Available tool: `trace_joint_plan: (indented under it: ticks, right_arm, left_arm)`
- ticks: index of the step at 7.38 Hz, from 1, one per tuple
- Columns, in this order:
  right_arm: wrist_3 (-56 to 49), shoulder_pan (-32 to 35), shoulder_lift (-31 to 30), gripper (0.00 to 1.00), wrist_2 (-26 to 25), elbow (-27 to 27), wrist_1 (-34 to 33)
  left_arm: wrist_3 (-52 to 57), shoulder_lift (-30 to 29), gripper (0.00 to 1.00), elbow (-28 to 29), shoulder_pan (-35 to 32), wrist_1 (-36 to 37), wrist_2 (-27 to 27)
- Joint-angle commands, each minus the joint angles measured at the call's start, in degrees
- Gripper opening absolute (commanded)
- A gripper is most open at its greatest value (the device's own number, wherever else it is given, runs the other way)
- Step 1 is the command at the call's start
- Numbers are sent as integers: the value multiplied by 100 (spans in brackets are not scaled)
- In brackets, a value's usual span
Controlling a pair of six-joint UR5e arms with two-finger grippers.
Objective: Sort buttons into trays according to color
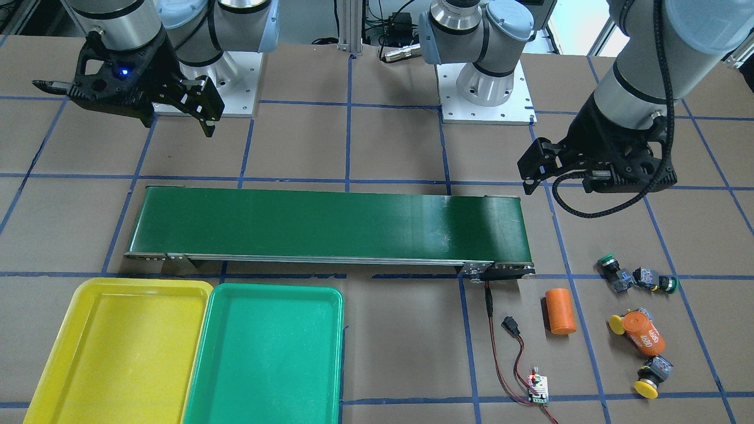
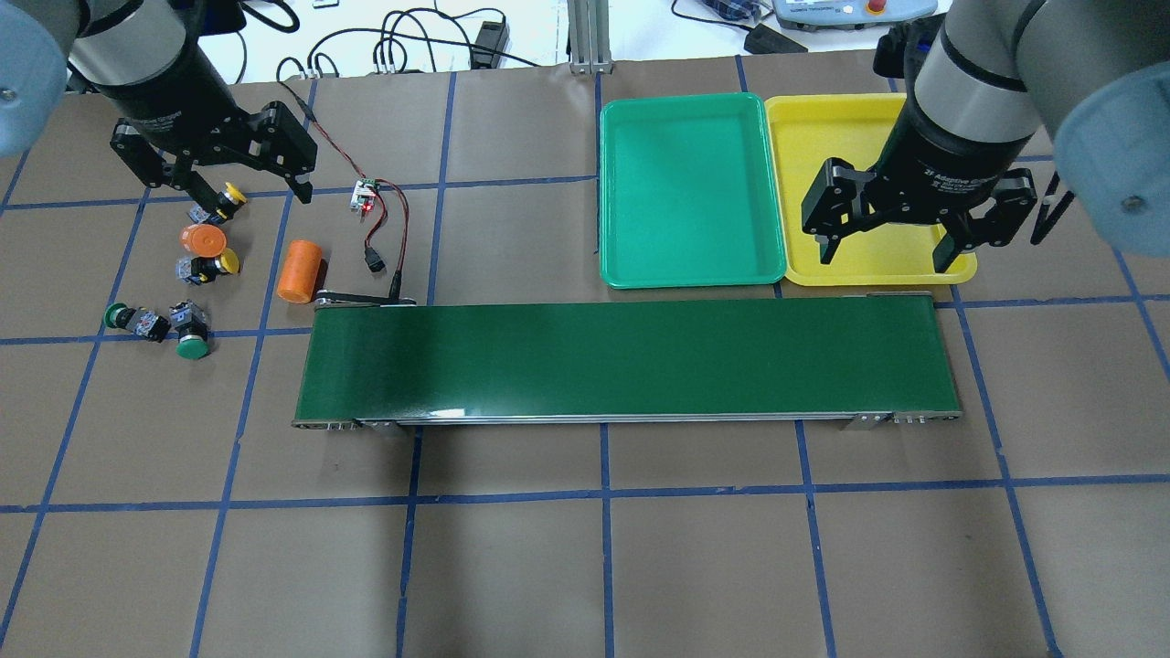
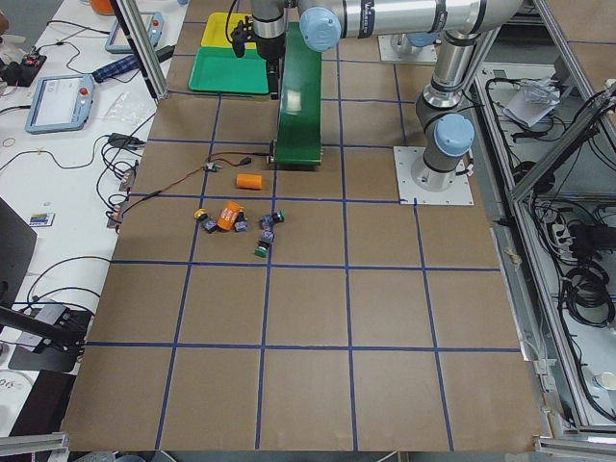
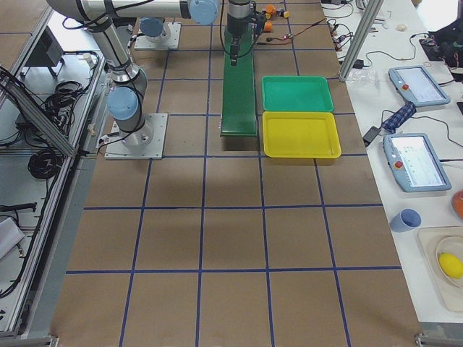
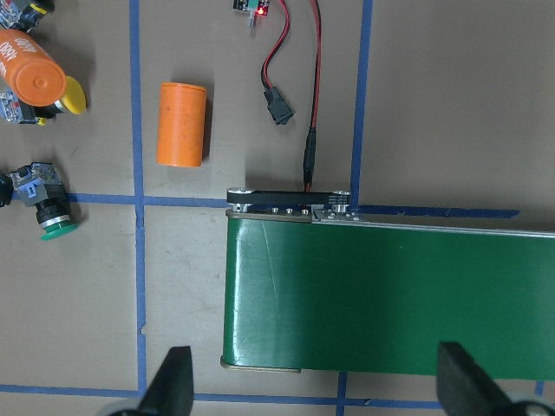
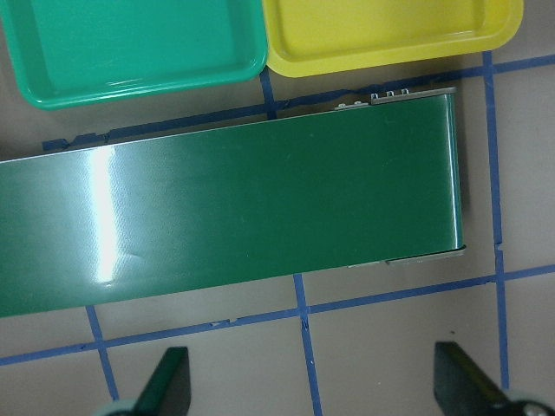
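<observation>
Glossy plastic, round-cornered: the green tray (image 2: 686,183) and yellow tray (image 2: 804,119) lie side by side at the counter (image 2: 585,567)'s far edge, long sides front-to-back. Near its left edge I see blocky green-capped buttons (image 2: 146,323) and yellow-capped buttons (image 2: 208,266) toppled, caps pointing differing ways. Left jaws and right jaws hang released.

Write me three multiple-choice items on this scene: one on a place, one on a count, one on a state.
1. Where are the buttons?
A. in the green tray
B. on the conveyor belt
C. on the table near the left gripper

2. How many buttons have yellow caps?
A. one
B. two
C. four

3. How is the left gripper?
A. open and empty
B. shut on a button
C. shut on an orange cylinder

Key:
1 C: all four lie on the brown table surface.
2 B: two caps are yellow and two are green caps.
3 A: its fingers stand wide apart with nothing between them.
</observation>
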Motion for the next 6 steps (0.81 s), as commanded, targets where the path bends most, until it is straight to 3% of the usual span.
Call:
trace_joint_plan:
  ticks: [1, 3, 6]
  right_arm:
    - [-45, 1, -2, 100, 3, 1, 11]
    - [-36, 1, -11, 100, -6, 1, 46]
    - [-53, 1, -2, 100, -6, 10, 29]
  left_arm:
    - [-427, 33, 100, 128, -258, -140, 6]
    - [-456, 68, 100, 137, -417, -140, 304]
    - [-465, 112, 100, 146, -435, -149, 253]
